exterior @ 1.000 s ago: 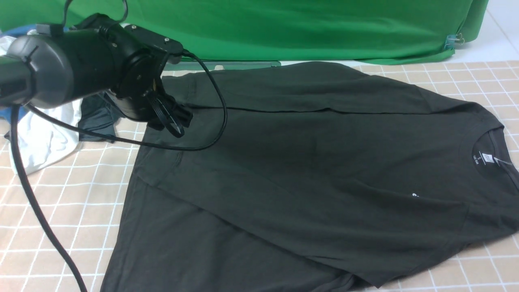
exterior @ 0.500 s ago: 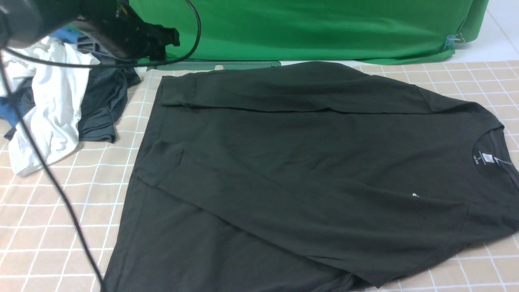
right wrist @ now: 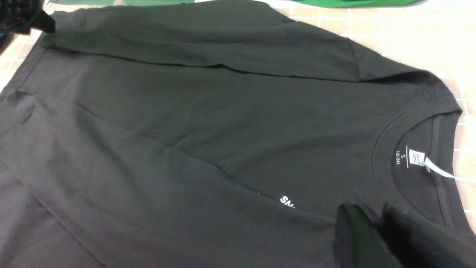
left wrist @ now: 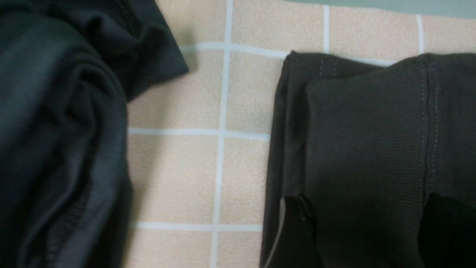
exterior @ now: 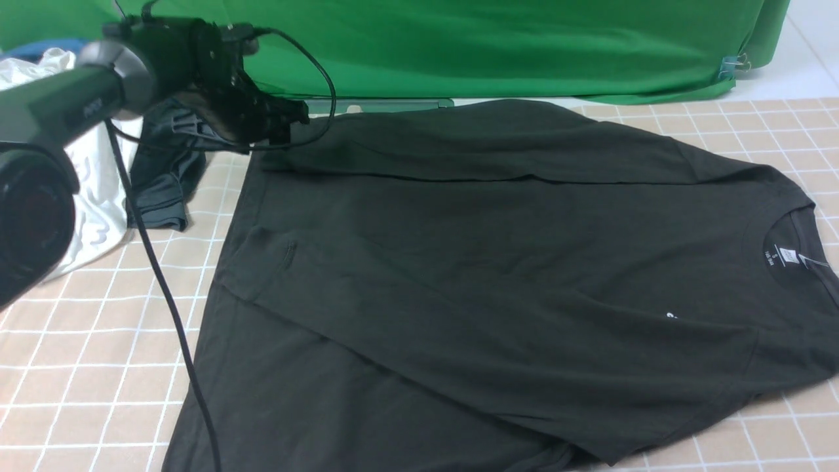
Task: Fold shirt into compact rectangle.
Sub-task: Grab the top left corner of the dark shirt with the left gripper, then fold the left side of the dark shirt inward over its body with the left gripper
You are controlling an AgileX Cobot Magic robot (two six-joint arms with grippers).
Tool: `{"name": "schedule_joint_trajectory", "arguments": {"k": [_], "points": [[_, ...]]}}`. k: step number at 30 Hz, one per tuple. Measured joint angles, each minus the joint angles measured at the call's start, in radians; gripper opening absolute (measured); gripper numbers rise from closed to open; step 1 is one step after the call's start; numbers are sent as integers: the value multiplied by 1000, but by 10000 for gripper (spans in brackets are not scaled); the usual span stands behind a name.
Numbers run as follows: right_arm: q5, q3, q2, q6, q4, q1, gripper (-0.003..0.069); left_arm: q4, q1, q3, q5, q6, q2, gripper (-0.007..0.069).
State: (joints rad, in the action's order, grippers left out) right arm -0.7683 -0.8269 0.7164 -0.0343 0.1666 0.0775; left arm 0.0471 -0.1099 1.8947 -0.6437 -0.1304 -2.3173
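Note:
The black shirt (exterior: 498, 262) lies flat on the checked table, collar to the right and hem to the left, with both long sleeves folded across its body. My left gripper (exterior: 282, 121) is at the shirt's far left corner. In the left wrist view it (left wrist: 366, 230) stands open, one finger on each side of the far sleeve's ribbed cuff (left wrist: 364, 123). My right gripper (right wrist: 372, 214) is out of the front view; in its wrist view it hovers over the chest beside the white print (right wrist: 287, 202) and near the neck label (right wrist: 416, 157), fingers together, holding nothing.
A white garment (exterior: 98, 190) and a smaller dark grey garment (exterior: 164, 177) are heaped at the table's far left, close to the left gripper. A green cloth (exterior: 491, 46) hangs along the back edge. The left arm's cable (exterior: 164, 295) trails over the table's left side.
My left arm rose from the shirt's left edge, swung back, and came down at the far sleeve's cuff, its jaws opening wider. The shirt has not moved.

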Motion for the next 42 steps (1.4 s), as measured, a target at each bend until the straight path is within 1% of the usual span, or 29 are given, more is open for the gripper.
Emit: {"name": "schedule_joint_trajectory", "arguments": {"k": [7, 9, 10, 12, 13, 14, 16, 18, 19, 27, 32, 37, 40, 42], "points": [[0, 0, 0, 0, 0, 0, 141, 31, 0, 0, 11, 16, -27, 417], [0, 0, 0, 0, 0, 0, 144, 34, 0, 0, 16, 26, -35, 404], [0, 0, 0, 0, 0, 0, 144, 34, 0, 1, 18, 28, -36, 386], [0, 0, 0, 0, 0, 0, 144, 34, 0, 2, 20, 32, -39, 317], [0, 0, 0, 0, 0, 0, 144, 34, 0, 2, 26, 39, -40, 251], [0, 0, 0, 0, 0, 0, 144, 34, 0, 2, 28, 46, -40, 213], [0, 0, 0, 0, 0, 0, 144, 38, 0, 2, 28, 64, -41, 69], [0, 0, 0, 0, 0, 0, 144, 39, 0, 2, 25, 68, -38, 45], [0, 0, 0, 1, 0, 0, 144, 40, 0, 2, 13, 70, -32, 36], [0, 0, 0, 1, 0, 0, 144, 46, 0, 2, -94, 101, 88, 36], [0, 0, 0, 1, 0, 0, 144, 79, 0, 2, -255, 160, 188, 36], [0, 0, 0, 1, 0, 0, 144, 85, 0, -5, -356, 163, 270, 36], [-1, 0, 0, 1, 0, 0, 144, 85, 0, -61, -410, 163, 332, 36], [-1, 0, 0, 1, 0, 0, 144, 85, 0, -134, -415, 161, 372, 36]]}}
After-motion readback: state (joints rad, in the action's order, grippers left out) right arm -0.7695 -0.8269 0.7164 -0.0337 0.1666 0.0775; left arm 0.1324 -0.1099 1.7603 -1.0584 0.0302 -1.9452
